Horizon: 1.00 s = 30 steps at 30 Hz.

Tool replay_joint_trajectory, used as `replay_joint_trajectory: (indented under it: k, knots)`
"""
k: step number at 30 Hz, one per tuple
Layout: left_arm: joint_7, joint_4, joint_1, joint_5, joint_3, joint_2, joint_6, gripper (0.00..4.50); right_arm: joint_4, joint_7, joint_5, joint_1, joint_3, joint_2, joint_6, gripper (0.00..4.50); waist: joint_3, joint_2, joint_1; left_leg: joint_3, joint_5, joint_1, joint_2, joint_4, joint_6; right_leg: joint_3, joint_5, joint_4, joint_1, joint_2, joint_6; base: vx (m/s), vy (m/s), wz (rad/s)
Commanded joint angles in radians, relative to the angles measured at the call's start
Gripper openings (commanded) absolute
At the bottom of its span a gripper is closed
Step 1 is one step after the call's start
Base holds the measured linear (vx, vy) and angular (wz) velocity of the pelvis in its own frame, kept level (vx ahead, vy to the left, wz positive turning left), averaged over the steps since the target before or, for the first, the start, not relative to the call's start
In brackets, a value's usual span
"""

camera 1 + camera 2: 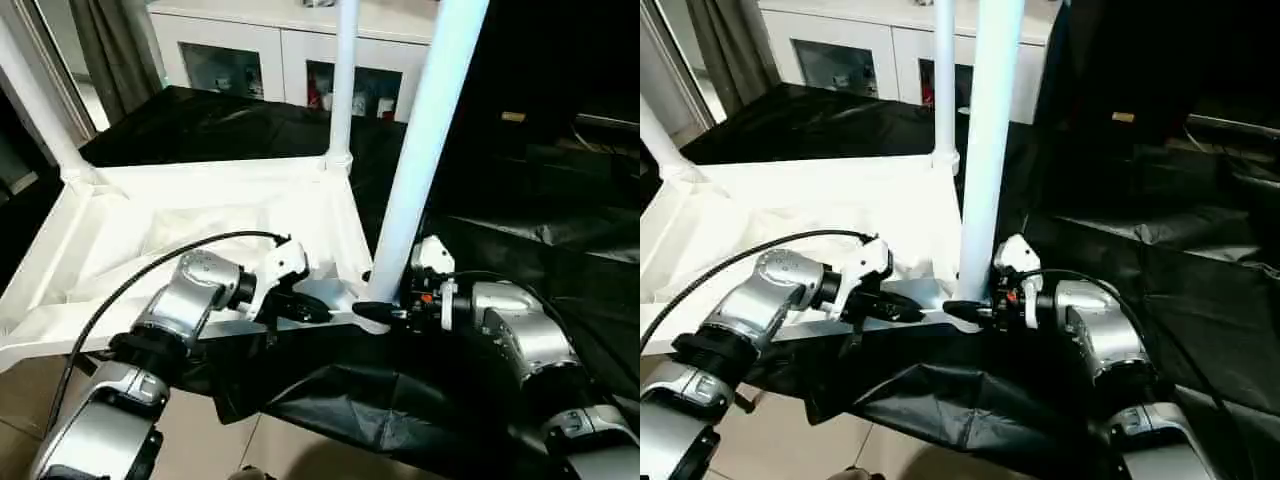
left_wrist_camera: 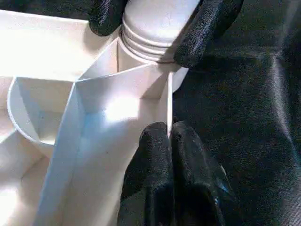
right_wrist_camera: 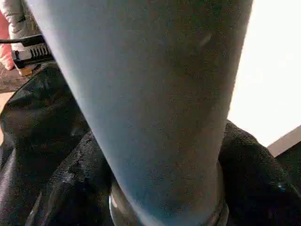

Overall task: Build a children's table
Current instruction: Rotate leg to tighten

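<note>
Upturned white table [image 1: 150,235] lying on black cloth [image 1: 560,250], two legs already standing at far corners. Left hand [image 2: 169,136] clenched on the thin near rim beside the corner socket, holding the top down. Right hand [image 1: 385,312] grasping the base of a third leg [image 1: 425,130], fingers [image 2: 207,28] wrapped around its threaded end at the near right corner. Leg leaning slightly, not yet fully seated by the look of it. Risk: tilted entry cross-threading or jamming the socket; thin rim slipping from the left pinch, letting the top twist or slide on the cloth.
</note>
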Motion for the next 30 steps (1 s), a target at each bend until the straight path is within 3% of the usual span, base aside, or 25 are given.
replay_joint_trajectory:
  k: [1, 5, 9, 12, 16, 19, 20, 25, 27, 29, 30]
  knots:
    - [0.007, -0.013, -0.001, -0.013, -0.007, -0.016, -0.001, 0.00, -0.032, 0.002, 0.011, 0.013, 0.003, 0.005, 0.009, 2.72, -0.067, -0.017, -0.001, -0.011, -0.219, 0.024, 0.035, -0.060, 0.059, 0.035, -0.190, -0.052, 0.049, -0.054, -0.242, 0.000, 0.000, 0.00]
    - [0.142, 0.032, -0.023, 0.013, 0.018, -0.060, -0.009, 0.00, 0.035, -0.193, -0.037, 0.004, -0.019, 0.053, 0.001, 2.70, -0.065, -0.021, -0.003, -0.012, -0.214, 0.023, 0.033, -0.060, 0.050, 0.036, -0.217, -0.054, 0.046, -0.056, -0.230, 0.000, 0.000, 0.00]
    - [0.284, 0.090, -0.059, 0.032, 0.044, -0.107, 0.000, 0.00, 0.108, -0.395, -0.076, -0.014, -0.045, 0.109, -0.001, 2.69, -0.056, -0.022, -0.012, -0.017, -0.307, 0.031, 0.030, -0.067, 0.003, 0.037, -0.378, -0.073, 0.037, -0.059, -0.184, 0.000, 0.000, 0.00]
    - [0.421, 0.134, -0.089, 0.044, 0.066, -0.167, 0.009, 0.00, 0.150, -0.575, -0.081, -0.031, -0.075, 0.187, 0.022, 2.69, -0.055, -0.022, -0.022, -0.020, -0.337, 0.033, 0.028, -0.070, -0.014, 0.037, -0.416, -0.078, 0.034, -0.057, -0.168, 0.000, 0.000, 0.00]
    - [0.504, 0.154, -0.102, 0.038, 0.076, -0.218, 0.017, 0.00, 0.156, -0.677, -0.093, -0.048, -0.066, 0.277, 0.005, 2.69, -0.055, -0.019, -0.025, -0.022, -0.348, 0.031, 0.027, -0.071, -0.006, 0.036, -0.435, -0.085, 0.034, -0.058, -0.148, 0.000, 0.000, 0.00]
    - [0.510, 0.155, -0.105, 0.035, 0.079, -0.237, 0.014, 0.00, 0.140, -0.646, -0.090, -0.049, -0.044, 0.317, -0.017, 2.69, -0.056, -0.020, -0.025, -0.022, -0.350, 0.029, 0.027, -0.073, -0.003, 0.036, -0.426, -0.085, 0.035, -0.057, -0.146, 0.000, 0.000, 0.00]
    - [0.507, 0.157, -0.105, 0.034, 0.079, -0.237, 0.012, 0.00, 0.138, -0.635, -0.087, -0.049, -0.042, 0.320, -0.021, 3.25, -0.056, -0.020, -0.025, -0.023, -0.351, 0.029, 0.027, -0.073, -0.001, 0.036, -0.420, -0.084, 0.035, -0.057, -0.146, 0.000, 0.000, 0.00]
    - [0.392, 0.125, -0.086, 0.026, 0.059, -0.189, -0.007, 0.00, 0.106, -0.526, -0.074, -0.049, -0.026, 0.265, -0.042, 3.76, -0.059, -0.018, -0.023, -0.021, -0.325, 0.025, 0.028, -0.071, 0.012, 0.038, -0.341, -0.075, 0.041, -0.056, -0.170, 0.000, 0.000, 0.00]
    - [0.340, 0.112, -0.079, 0.022, 0.047, -0.165, -0.015, 0.00, 0.082, -0.461, -0.058, -0.043, -0.021, 0.233, -0.038, 3.76, -0.060, -0.009, -0.024, -0.021, -0.313, 0.022, 0.028, -0.072, 0.015, 0.038, -0.308, -0.070, 0.044, -0.055, -0.182, 0.000, 0.000, 0.00]
    - [0.281, 0.102, -0.073, 0.022, 0.034, -0.135, -0.017, 0.00, 0.045, -0.363, -0.038, -0.029, -0.009, 0.189, -0.030, 3.76, -0.061, -0.012, -0.023, -0.020, -0.304, 0.021, 0.028, -0.070, 0.023, 0.037, -0.277, -0.068, 0.048, -0.054, -0.190, 0.000, 0.000, 0.00]
    - [0.267, 0.101, -0.071, 0.023, 0.031, -0.127, -0.020, 0.00, 0.035, -0.339, -0.036, -0.024, -0.004, 0.177, -0.030, 3.76, -0.063, -0.006, -0.019, -0.018, -0.283, 0.022, 0.031, -0.067, 0.030, 0.036, -0.243, -0.064, 0.049, -0.053, -0.198, 0.000, 0.000, 0.00]
